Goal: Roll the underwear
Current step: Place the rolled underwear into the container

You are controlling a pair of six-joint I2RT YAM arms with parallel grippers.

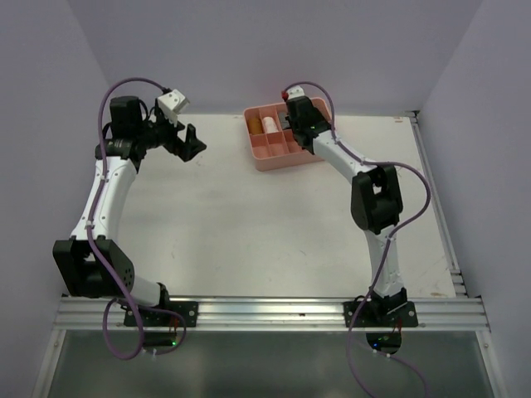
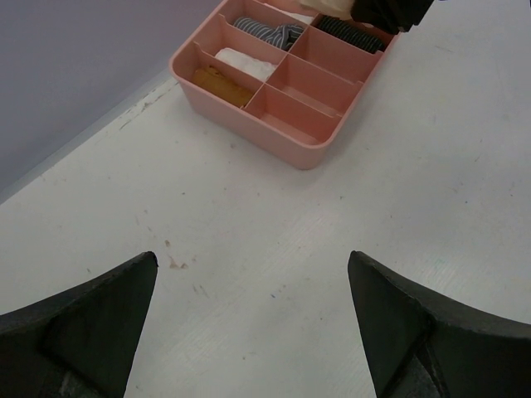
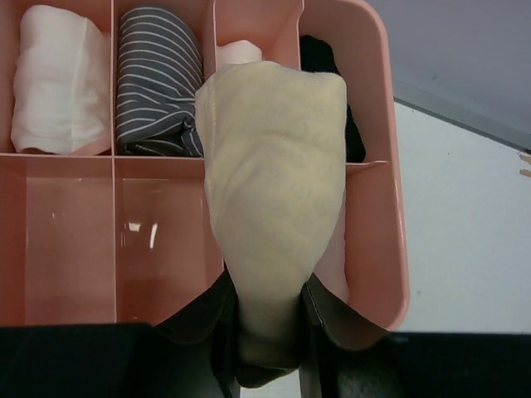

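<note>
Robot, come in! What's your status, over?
Left fingers open, empty, over table. Right fingers shut on pale tan underwear, above pink tray. Nothing blocking.

white table (image 1: pixel 249 232) fills the middle of the top view; a pink divided tray (image 1: pixel 278 161) sits on it, upper centre, near the back edge.

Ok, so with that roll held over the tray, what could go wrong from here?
The right pincer pinches only one end of the pale yellow roll, so it may unroll on release. It also reaches across a divider of the pink tray, so it could land straddling two compartments.
</note>
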